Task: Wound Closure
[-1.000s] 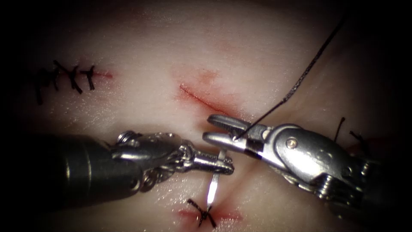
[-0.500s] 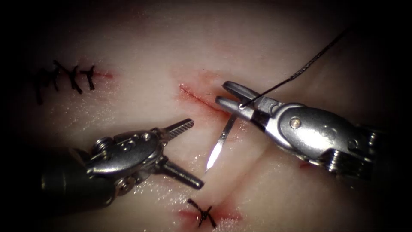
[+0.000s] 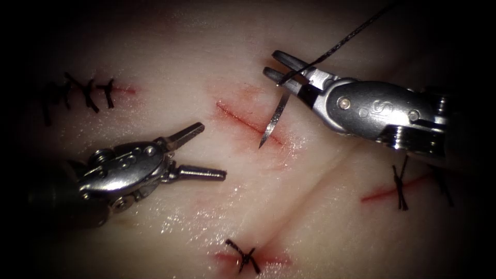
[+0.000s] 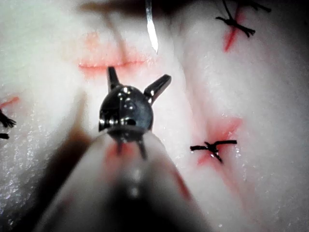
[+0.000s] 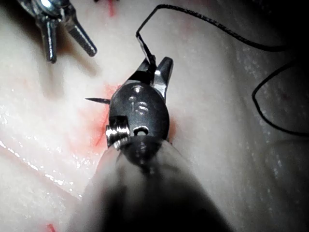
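My right tool (image 3: 279,66) comes in from the upper right with its jaws shut on the curved needle (image 3: 272,120) near its thread end. The needle hangs free of the tissue, its tip just over the open cut (image 3: 243,119). Black thread (image 3: 341,41) runs from the jaws up and to the right. To the cut's lower left, my left tool (image 3: 213,151) has its jaws open and holds nothing. The left wrist view shows the open jaws of the left tool (image 4: 137,79) near the cut (image 4: 111,64), with the needle (image 4: 152,31) beyond. In the right wrist view the right tool (image 5: 155,67) holds the needle (image 5: 99,100).
Stitched cuts lie on the tissue at the far left (image 3: 82,93), the bottom centre (image 3: 245,256) and the right (image 3: 400,188). Red fluid stains the tissue around the open cut. A loose loop of thread (image 5: 270,96) lies on the tissue.
The left tool let go of the needle, opened and drew back to the left. The right tool carried the needle up and right, from near the bottom stitch to over the open cut.
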`<state>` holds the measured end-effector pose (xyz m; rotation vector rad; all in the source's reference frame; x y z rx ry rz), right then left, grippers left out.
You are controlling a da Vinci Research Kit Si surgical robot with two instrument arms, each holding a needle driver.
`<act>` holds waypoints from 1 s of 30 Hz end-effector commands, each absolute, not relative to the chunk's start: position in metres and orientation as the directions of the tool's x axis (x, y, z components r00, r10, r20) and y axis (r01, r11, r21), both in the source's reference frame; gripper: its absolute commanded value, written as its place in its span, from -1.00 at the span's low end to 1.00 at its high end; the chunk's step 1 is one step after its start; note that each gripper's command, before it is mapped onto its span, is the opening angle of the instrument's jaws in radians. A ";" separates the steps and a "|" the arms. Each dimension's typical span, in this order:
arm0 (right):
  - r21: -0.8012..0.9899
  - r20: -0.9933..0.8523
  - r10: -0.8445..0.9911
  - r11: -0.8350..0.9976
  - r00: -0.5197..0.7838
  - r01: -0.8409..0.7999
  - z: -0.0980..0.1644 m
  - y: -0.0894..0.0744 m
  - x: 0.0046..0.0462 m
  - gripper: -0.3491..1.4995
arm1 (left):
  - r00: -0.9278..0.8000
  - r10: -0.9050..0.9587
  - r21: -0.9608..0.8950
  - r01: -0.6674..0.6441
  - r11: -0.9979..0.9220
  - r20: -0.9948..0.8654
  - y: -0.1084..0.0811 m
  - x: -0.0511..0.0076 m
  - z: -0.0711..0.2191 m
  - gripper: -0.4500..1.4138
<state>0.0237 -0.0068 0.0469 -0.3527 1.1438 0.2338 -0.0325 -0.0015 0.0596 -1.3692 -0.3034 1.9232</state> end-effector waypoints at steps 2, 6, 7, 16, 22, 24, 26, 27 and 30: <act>-0.188 -0.913 -0.030 0.915 0.406 -0.357 0.047 -0.006 0.0246 -1.00 | -0.174 0.657 -0.538 -0.442 -0.717 -0.733 -0.002 -0.0335 0.061 -0.12; -0.273 -0.890 -0.108 0.904 0.443 -0.329 0.048 -0.006 0.0249 -1.00 | -0.216 0.619 -0.468 -0.482 -0.740 -0.755 -0.002 -0.0344 0.063 -0.39; -0.290 -0.883 -0.122 0.901 0.452 -0.323 0.048 -0.006 0.0249 -1.00 | -0.228 0.610 -0.452 -0.489 -0.746 -0.759 -0.002 -0.0346 0.063 -0.41; -0.452 -0.833 -0.313 0.861 0.456 -0.233 0.050 -0.005 0.0258 -1.00 | -0.280 0.615 -0.398 -0.554 -0.731 -0.738 -0.001 -0.0355 0.066 -0.44; -0.513 -0.799 -0.379 0.835 0.467 -0.202 0.051 -0.005 0.0257 -1.00 | -0.319 0.622 -0.382 -0.567 -0.730 -0.715 -0.001 -0.0358 0.067 -0.44; -0.525 -0.792 -0.391 0.828 0.470 -0.196 0.052 -0.004 0.0256 -1.00 | -0.337 0.624 -0.374 -0.571 -0.731 -0.706 -0.002 -0.0359 0.067 -0.42; -0.534 -0.787 -0.399 0.823 0.471 -0.193 0.052 -0.004 0.0256 -1.00 | -0.353 0.621 -0.370 -0.564 -0.738 -0.700 -0.002 -0.0361 0.068 -0.41; -0.536 -0.785 -0.401 0.822 0.471 -0.193 0.053 -0.004 0.0256 -1.00 | -0.358 0.620 -0.370 -0.562 -0.740 -0.698 -0.002 -0.0361 0.068 -0.41; -0.543 -0.781 -0.409 0.818 0.473 -0.190 0.053 -0.004 0.0255 -1.00 | -0.364 0.618 -0.367 -0.559 -0.744 -0.697 -0.003 -0.0361 0.068 -0.41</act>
